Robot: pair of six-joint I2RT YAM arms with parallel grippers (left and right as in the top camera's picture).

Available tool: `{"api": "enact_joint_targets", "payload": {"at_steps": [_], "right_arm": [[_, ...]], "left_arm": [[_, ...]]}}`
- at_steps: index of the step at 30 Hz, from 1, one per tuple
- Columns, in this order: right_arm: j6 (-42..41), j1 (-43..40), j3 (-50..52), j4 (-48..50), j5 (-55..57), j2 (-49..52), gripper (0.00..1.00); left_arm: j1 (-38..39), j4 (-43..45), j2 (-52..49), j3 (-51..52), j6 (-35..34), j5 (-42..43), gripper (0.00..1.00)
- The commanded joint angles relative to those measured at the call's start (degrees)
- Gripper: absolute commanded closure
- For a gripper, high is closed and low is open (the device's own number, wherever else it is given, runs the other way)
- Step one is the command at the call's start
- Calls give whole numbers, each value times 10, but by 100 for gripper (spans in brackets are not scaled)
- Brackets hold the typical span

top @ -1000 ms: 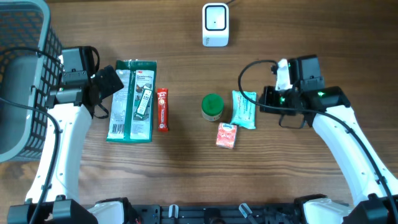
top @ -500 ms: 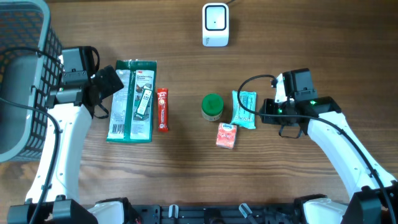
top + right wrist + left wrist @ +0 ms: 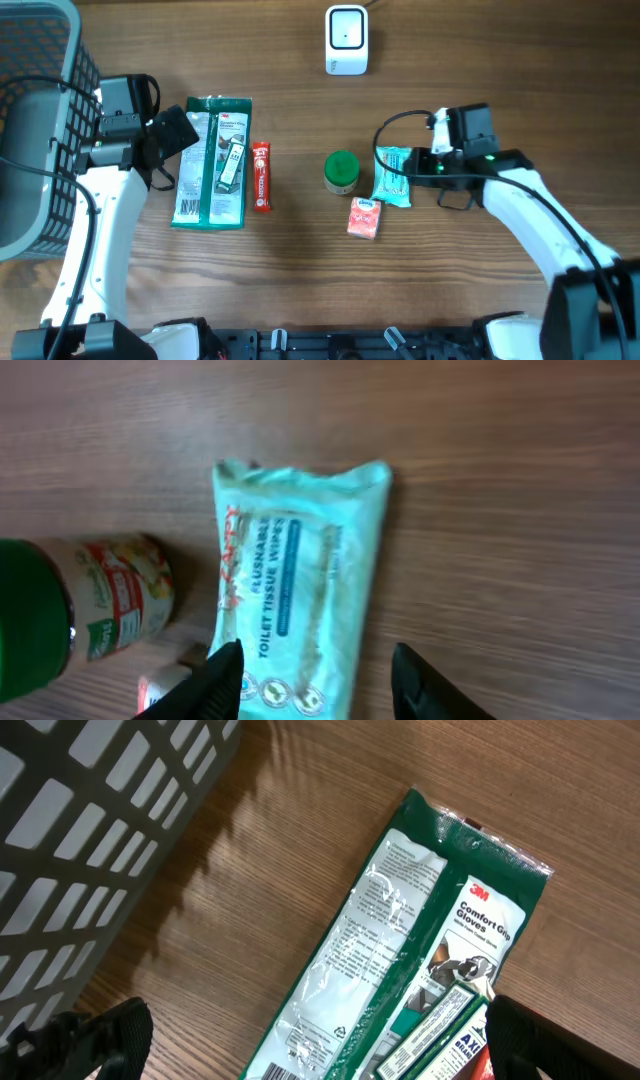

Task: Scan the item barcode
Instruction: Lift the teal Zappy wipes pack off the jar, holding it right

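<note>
A brown wooden table point(image 3: 300, 290) seen from overhead carries a loose row of goods across its middle. A white scanner point(image 3: 346, 40) stands alone at the far edge, with bare wood between it and the row. A grey basket point(image 3: 40, 130) fills the left edge, cut off by the frame. The left gripper point(image 3: 178, 132) sits at the top left corner of a green gloves pack point(image 3: 212, 160), and a red bar point(image 3: 261, 176) lies just beside that pack's right edge. Right of a gap of open wood, a green-lidded jar point(image 3: 341, 171), a teal wipes packet point(image 3: 392, 175) and a small red box point(image 3: 365, 217) cluster close together. The right gripper point(image 3: 415, 165) is at the packet's right edge. The near strip of table is bare.

From the left wrist, the basket wall point(image 3: 90, 840) lies apart from the gloves pack point(image 3: 420, 970), wood showing between them. The left gripper's fingers point(image 3: 100, 1035) stand spread wide, holding nothing.

From the right wrist, the wipes packet point(image 3: 300, 590) lies flat, the jar point(image 3: 80, 610) upright just to its left. The right gripper's fingers point(image 3: 215, 680) stand partly apart, one on each side of the packet's near end, not clamped on it. Open wood runs right of the packet.
</note>
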State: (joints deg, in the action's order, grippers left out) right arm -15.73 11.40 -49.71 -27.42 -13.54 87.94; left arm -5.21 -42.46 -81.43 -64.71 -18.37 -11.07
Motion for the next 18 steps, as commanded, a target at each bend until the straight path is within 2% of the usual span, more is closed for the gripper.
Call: {"api": "enact_joint_targets", "payload": {"at_steps": [1, 13, 18], "right_arm": [[-32, 36, 3, 31, -17, 19, 51], [-114, 147, -7, 54, 183, 48, 49], [-113, 154, -7, 74, 186, 102, 49]], "left_arm": [[-2, 0, 3, -2, -5, 1, 0], [-2, 0, 3, -2, -5, 1, 0], [-2, 0, 3, -2, -5, 1, 0]]}}
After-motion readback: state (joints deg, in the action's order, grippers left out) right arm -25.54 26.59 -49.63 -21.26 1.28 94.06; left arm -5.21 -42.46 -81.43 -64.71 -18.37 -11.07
